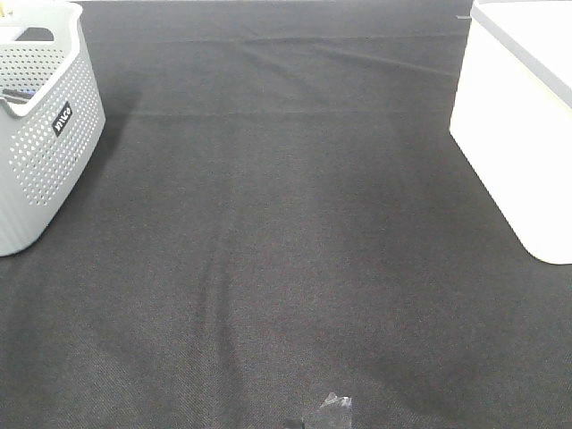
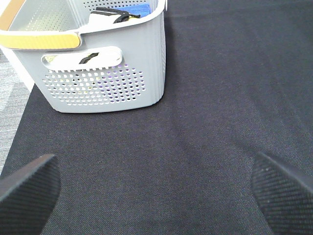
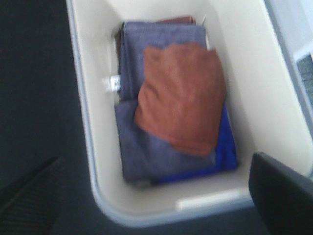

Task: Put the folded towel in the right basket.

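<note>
Where the black-clothed bench (image 1: 286,295) runs nearest the high camera, a small shiny scrap (image 1: 335,409) lies on it. Farther back, the grey perforated left basket (image 1: 40,134) stands at the left edge and the white right basket (image 1: 518,134) at the right, well apart.

Seen from the left wrist, the left tool (image 2: 154,161) hangs over bare cloth with its two fingers wide apart and nothing between them. Beyond it stands the grey basket, with a yellow-topped handle (image 2: 39,40) and dark and blue items (image 2: 122,12) inside.

Seen from the right wrist, the right tool (image 3: 156,161) hangs above the white basket, fingers likewise spread and empty. Below it, the rust-brown folded towel (image 3: 181,98) lies inside that basket, on top of a grey towel (image 3: 142,147). A blue towel (image 3: 227,152) shows at the pile's edge. That view is blurred.
</note>
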